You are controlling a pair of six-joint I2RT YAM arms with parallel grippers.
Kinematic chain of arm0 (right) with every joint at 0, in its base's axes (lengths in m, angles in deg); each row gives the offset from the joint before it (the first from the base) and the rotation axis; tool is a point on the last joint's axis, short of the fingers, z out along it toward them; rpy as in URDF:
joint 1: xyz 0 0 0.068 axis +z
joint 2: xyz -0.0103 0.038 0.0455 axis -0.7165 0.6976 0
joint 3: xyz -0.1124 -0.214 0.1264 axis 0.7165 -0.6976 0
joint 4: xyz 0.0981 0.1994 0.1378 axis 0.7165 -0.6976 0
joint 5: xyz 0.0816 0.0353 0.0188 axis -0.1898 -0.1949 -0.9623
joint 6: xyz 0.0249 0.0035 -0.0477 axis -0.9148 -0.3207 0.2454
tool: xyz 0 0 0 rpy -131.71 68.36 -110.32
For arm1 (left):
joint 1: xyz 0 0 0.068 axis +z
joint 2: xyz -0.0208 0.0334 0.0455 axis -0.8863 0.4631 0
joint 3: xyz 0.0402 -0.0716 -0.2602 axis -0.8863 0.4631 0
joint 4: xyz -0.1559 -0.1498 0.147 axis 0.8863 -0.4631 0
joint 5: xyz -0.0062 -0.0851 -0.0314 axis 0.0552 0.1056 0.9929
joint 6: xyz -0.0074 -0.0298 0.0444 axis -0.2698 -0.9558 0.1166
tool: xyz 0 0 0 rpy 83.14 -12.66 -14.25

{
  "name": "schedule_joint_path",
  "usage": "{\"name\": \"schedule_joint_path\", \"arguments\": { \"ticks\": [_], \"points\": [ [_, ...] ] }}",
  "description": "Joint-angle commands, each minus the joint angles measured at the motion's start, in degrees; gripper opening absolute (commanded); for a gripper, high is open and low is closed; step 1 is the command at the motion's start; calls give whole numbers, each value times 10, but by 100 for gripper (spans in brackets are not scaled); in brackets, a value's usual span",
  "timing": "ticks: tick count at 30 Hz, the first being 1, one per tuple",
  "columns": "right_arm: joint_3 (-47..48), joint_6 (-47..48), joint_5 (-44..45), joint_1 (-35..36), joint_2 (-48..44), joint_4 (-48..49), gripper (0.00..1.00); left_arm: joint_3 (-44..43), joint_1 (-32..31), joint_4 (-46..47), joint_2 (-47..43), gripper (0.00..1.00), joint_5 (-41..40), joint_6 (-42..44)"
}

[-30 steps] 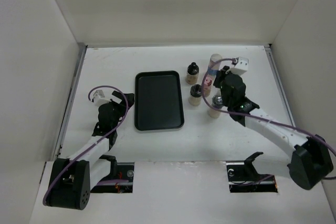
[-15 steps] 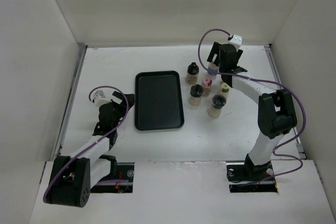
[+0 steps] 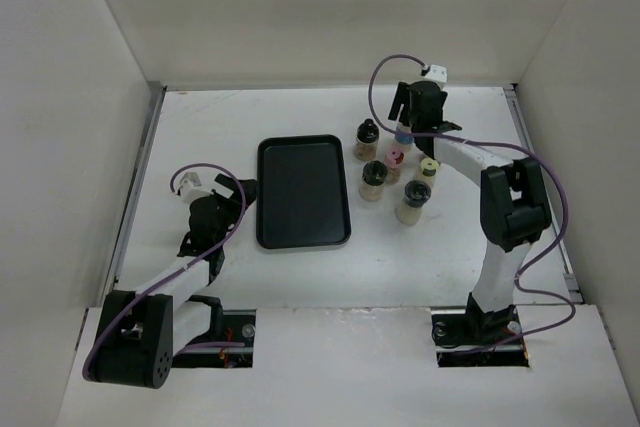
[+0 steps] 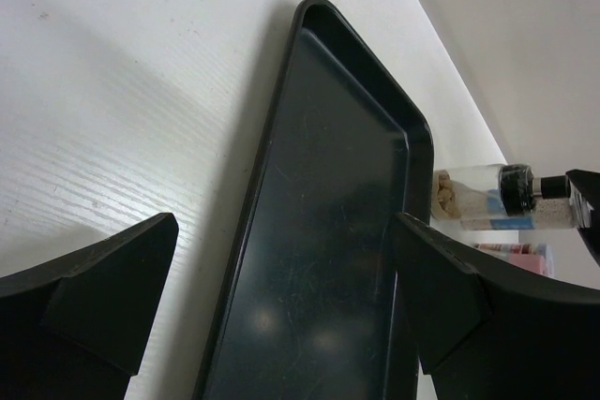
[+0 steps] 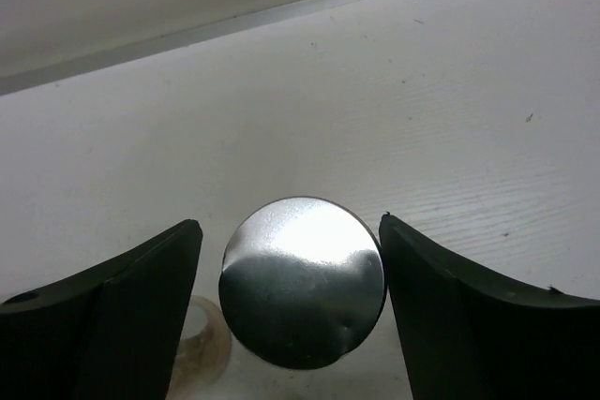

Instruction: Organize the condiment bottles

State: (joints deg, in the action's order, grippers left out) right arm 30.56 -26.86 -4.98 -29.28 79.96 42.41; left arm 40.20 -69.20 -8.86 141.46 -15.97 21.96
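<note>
Several condiment bottles stand in a cluster right of the black tray [image 3: 303, 243]: a black-capped one [image 3: 367, 138], a pink-capped one [image 3: 394, 160], a dark-capped one [image 3: 373, 179], a yellow-green-capped one [image 3: 428, 167] and a front one [image 3: 413, 199]. My right gripper [image 3: 405, 124] hangs over the tall bottle with the blue band [image 3: 402, 136] at the back. In the right wrist view its jaws [image 5: 291, 264] stand open on either side of that bottle's shiny round cap [image 5: 302, 280], with a gap on the left. My left gripper [image 3: 240, 197] [image 4: 281, 316] is open and empty just left of the tray.
White walls enclose the table on three sides, and the back wall is close behind the right gripper. A clear-topped bottle [image 5: 199, 351] stands just beside the left finger in the right wrist view. The left wrist view shows a black-capped bottle [image 4: 473, 192] beyond the tray.
The right arm has swung from the front bottle to the back of the cluster, over the tall bottle, and its jaws have opened. The left arm has not moved.
</note>
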Motion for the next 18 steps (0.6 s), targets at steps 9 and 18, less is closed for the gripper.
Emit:
{"name": "schedule_joint_path", "arguments": {
  "ticks": [9, 18],
  "points": [
    [-7, 7, 47, 0, -84, 55, 48, 3, 3, 33, -14, 100, 5, -4],
    [-18, 60, 64, 35, -211, 150, 48, 6, 2, 33, -19, 100, -1, -4]
  ]
}}
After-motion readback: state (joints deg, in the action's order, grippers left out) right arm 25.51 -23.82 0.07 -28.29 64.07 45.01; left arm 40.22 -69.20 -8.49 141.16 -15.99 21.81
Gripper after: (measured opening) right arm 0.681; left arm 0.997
